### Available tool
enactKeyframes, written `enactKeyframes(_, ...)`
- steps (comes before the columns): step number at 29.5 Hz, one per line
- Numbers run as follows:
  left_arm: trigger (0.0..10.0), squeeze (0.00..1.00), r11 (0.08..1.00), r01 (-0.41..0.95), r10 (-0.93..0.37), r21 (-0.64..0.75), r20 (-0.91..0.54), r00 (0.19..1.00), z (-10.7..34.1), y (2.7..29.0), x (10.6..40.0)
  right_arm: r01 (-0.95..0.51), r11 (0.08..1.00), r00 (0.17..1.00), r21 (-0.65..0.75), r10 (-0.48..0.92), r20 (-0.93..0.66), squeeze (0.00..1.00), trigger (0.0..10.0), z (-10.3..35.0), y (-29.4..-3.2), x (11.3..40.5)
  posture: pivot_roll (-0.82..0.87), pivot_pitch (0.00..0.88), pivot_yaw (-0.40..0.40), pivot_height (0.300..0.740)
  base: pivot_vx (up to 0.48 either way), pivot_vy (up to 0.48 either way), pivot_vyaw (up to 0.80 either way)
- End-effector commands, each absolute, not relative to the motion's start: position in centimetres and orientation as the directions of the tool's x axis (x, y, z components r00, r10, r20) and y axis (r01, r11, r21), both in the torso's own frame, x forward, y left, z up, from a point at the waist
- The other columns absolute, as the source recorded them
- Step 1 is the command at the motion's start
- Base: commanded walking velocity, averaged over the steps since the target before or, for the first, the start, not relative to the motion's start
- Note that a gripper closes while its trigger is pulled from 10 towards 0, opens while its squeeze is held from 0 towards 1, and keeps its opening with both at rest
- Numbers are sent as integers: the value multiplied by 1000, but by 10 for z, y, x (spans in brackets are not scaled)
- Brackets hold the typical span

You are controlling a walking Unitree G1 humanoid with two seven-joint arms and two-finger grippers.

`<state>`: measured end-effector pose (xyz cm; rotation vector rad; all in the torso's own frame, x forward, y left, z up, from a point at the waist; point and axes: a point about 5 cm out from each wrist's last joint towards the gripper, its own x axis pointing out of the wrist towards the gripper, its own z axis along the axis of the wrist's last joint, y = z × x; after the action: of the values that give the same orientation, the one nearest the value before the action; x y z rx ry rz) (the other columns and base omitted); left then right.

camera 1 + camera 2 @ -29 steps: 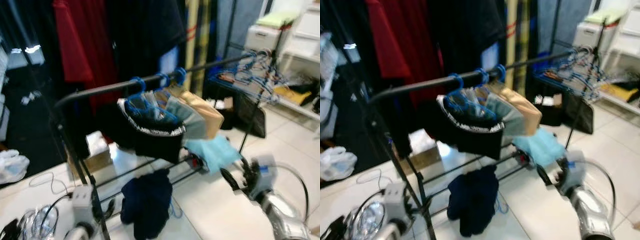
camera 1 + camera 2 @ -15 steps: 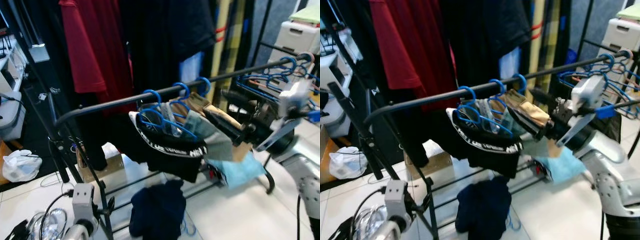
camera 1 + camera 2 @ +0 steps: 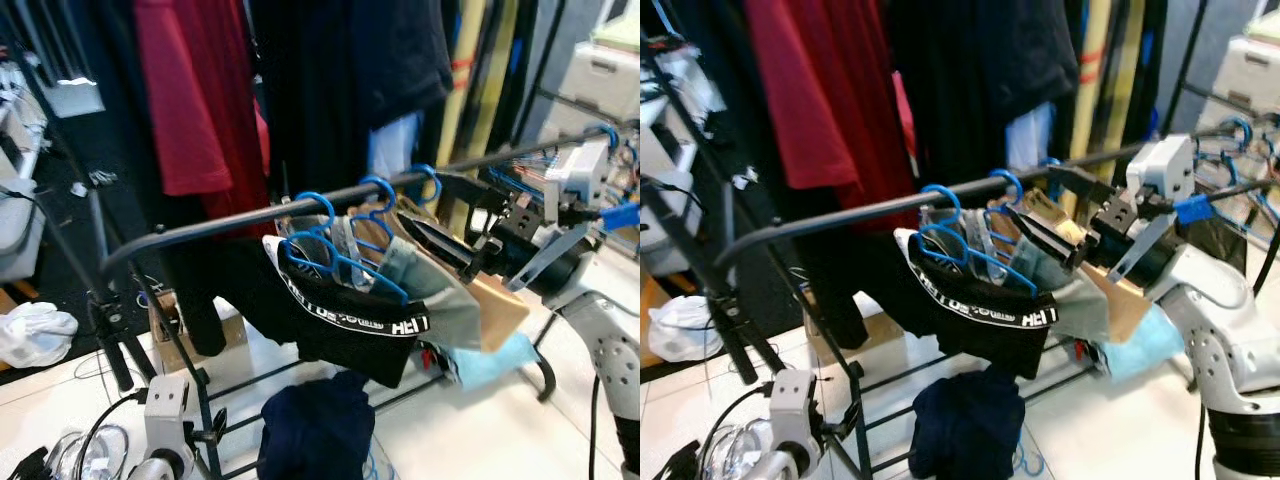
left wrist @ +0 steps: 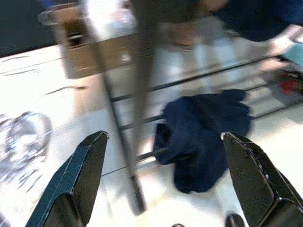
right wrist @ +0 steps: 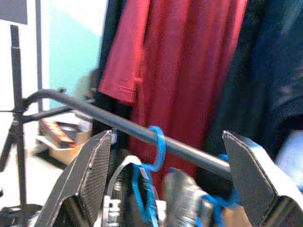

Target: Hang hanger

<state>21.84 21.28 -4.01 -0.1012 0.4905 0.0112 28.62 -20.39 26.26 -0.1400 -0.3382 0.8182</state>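
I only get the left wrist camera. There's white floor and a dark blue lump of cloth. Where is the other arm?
Observer: The right gripper is raised at the black metal clothes rail.
Operator: Is it holding a hanger?
Observer: No. Its fingers are open, with nothing between them.
Operator: Then where are the hangers?
Observer: Three blue plastic hangers are hooked over the rail, just ahead of the gripper.
Operator: Is anything on them?
Observer: Yes, the nearest carries a black garment with a white-lettered waistband.

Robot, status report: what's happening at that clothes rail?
Right gripper open, at the rail. Blue hangers hooked on. Left gripper open, low. Nothing blocking.
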Motion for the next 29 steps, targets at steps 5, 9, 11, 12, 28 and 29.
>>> enactKeyframes(5, 10000, 0, 992, -52, -8, -113, -475, 880, -41, 215, 216, -702, 674, 664, -231, 736, 129, 0, 10000, 238, -212, 284, -58, 0, 43, 740, 0, -384, 640)
enactKeyframes(9, 10000, 0, 989, -92, 28, -116, -463, 886, -39, 219, 217, -727, 658, 674, -197, 738, -27, 0, 10000, 220, -210, 278, -64, 0, 49, 740, 0, 0, 0)
enactKeyframes(11, 10000, 0, 989, -92, 28, -116, -463, 886, -39, 219, 217, -727, 658, 674, -197, 738, -27, 0, 10000, 220, -210, 278, -64, 0, 49, 740, 0, 0, 0)
enactKeyframes(12, 10000, 0, 988, -102, 39, -113, -462, 886, -39, 220, 217, -747, 639, 661, -184, 744, -98, 0, 10000, 213, -207, 274, -64, 0, 49, 740, 0, 0, 0)
enactKeyframes(28, 10000, 0, 991, -112, 60, -76, -495, 867, -43, 221, 215, -829, 559, 542, -32, 787, -296, 0, 10000, 169, -192, 261, -69, 0, 57, 740, 0, -240, 0)
enactKeyframes(29, 10000, 0, 991, -112, 60, -76, -495, 867, -43, 221, 215, -829, 559, 542, -32, 787, -296, 0, 10000, 169, -192, 261, -69, 0, 57, 740, 0, 0, 0)
